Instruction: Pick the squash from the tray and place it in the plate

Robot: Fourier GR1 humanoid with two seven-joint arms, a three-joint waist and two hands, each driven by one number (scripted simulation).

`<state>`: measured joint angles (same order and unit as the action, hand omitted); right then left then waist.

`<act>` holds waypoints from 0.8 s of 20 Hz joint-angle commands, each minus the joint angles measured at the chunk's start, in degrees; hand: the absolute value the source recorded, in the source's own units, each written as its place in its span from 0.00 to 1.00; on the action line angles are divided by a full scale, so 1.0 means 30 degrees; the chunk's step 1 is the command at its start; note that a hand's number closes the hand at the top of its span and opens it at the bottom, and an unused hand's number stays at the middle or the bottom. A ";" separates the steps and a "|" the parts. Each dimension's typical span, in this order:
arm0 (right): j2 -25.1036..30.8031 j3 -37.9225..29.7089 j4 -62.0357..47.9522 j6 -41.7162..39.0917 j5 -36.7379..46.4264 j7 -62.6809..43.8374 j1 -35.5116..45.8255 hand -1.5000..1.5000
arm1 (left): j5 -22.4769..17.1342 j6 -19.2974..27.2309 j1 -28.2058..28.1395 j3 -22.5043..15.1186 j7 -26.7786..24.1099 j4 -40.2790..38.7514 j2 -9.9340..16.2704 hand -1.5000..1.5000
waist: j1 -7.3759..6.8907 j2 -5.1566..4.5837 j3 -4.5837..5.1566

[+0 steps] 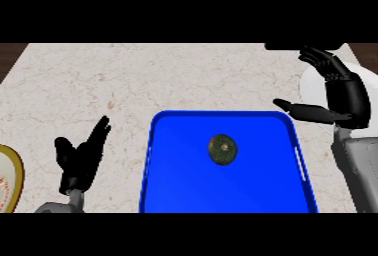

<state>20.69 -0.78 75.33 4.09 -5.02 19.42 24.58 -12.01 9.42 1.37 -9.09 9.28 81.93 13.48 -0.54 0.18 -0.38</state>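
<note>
The squash (224, 149), a dark green oval, lies untouched near the middle of the blue tray (177, 190), a little toward twelve o'clock of the tray's centre and well apart from both hands. The tray rests on the pale marbled bench (148, 75), its near edge running out of view at six o'clock. From the squash, the right hand (347, 95) is at about two o'clock, raised beyond the tray's far right corner, its fingers (319, 56) apart and relaxed, the thumb stretched toward the tray's corner; it holds nothing. A white shape lies behind it; what it is cannot be told. The left hand (80, 157) stands at nine o'clock, just beside the tray's left rim, fingers straight and spread, upright, holding nothing. Farther out at nine o'clock, at the view's left edge, part of a plate (9, 175) with a yellow rim shows.
</note>
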 commanded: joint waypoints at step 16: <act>0.4335 0.6023 0.6139 -0.5533 0.5843 -0.9822 -0.0090 0.00 | -0.0075 -0.0821 -0.0557 0.0147 0.0316 -0.0920 -0.0692 0.50 | 0.0266 -0.0031 0.0148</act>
<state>33.89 14.39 90.34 -11.22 9.10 -4.37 24.72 -11.44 8.19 -0.12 -8.24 9.40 82.53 12.72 0.11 0.50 -0.31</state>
